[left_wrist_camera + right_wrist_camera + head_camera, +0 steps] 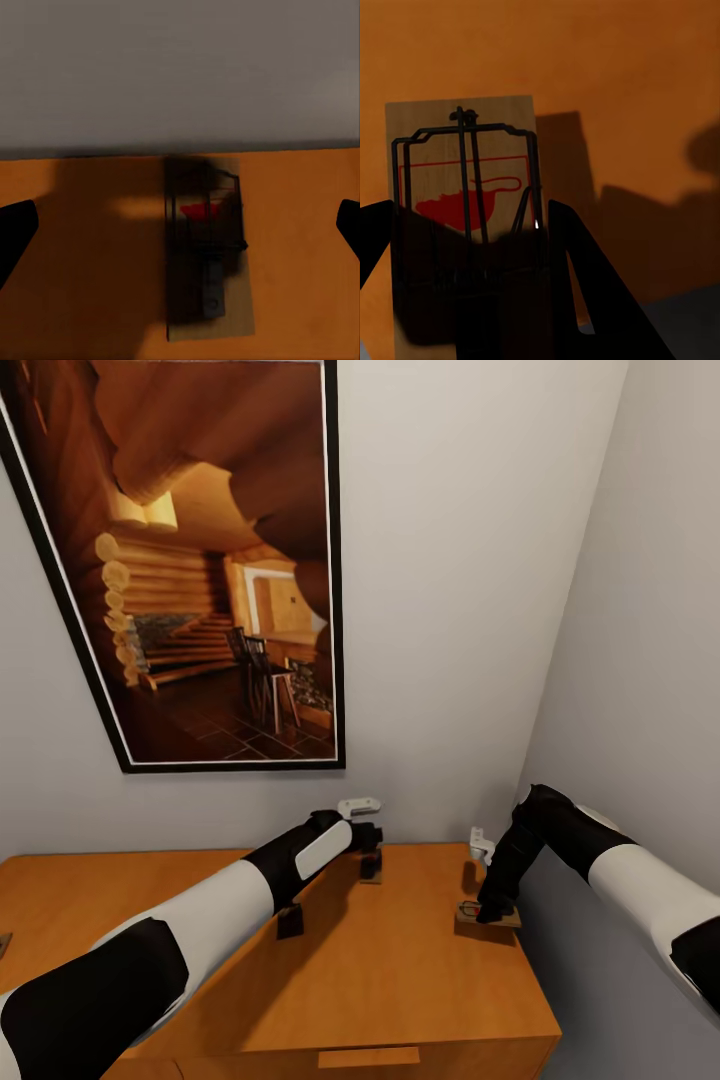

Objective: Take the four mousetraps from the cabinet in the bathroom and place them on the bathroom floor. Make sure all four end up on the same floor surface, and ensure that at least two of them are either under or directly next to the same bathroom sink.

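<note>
The orange-brown cabinet (400,980) fills the lower head view. One mousetrap (470,923) is held just above the top's right edge, a tan board with dark wire and a red mark (465,187). My right gripper (495,910) (471,206) is shut on it, with a finger against each long side. Another mousetrap (206,255) lies in shadow near the back wall. My left gripper (370,865) (180,225) hovers over that one, open wide, its fingers (15,232) well clear on both sides.
A large framed picture (200,560) hangs on the wall behind the cabinet. A grey side wall (650,660) runs close along the cabinet's right edge. A small dark object (290,920) sits under my left forearm, too shadowed to identify. A drawer handle (368,1057) shows at the front.
</note>
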You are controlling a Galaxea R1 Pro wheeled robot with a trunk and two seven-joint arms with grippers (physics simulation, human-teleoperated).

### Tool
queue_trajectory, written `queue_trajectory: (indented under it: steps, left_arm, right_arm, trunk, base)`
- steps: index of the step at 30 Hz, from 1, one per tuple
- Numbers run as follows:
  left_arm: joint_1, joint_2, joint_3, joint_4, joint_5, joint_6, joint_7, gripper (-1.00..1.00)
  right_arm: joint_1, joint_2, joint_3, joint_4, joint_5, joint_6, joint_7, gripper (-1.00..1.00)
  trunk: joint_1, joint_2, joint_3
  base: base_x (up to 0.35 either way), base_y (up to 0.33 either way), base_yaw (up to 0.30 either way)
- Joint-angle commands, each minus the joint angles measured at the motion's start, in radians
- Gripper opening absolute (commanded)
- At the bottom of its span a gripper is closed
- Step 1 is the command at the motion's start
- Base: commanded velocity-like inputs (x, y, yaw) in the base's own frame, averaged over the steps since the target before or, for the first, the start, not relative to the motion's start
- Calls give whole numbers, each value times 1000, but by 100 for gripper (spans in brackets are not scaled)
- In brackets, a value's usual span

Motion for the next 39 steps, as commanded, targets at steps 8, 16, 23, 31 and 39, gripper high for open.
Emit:
queue_trajectory:
  steps: [8, 16, 23, 31, 39]
  left_arm:
    - [-2, 0, -6, 4, 7, 0, 7, 100]
    - [-2, 0, -6, 4, 8, 0, 6, 100]
    - [-2, 0, -7, 3, 8, 2, -4, 100]
    - [0, 0, -7, 2, 9, 3, -7, 100]
    - [0, 0, -7, 2, 9, 3, -7, 100]
  right_arm:
    - [-1, -1, 3, -2, 1, 15, 5, -100]
    - [-1, -1, 3, -2, 1, 15, 5, -100]
    - [-1, -1, 3, -2, 1, 15, 5, -100]
    - [-1, -1, 3, -2, 1, 15, 5, -100]
    - [-1, -1, 3, -2, 1, 15, 5, -100]
  trunk:
    - [8, -16, -8]
    - [8, -16, -8]
    - [8, -16, -8]
    - [27, -51, -24]
    - [58, -107, -49]
  base:
    - [0, 0, 0]
    - [0, 0, 0]
    - [0, 0, 0]
    - [0, 0, 0]
    - [0, 0, 0]
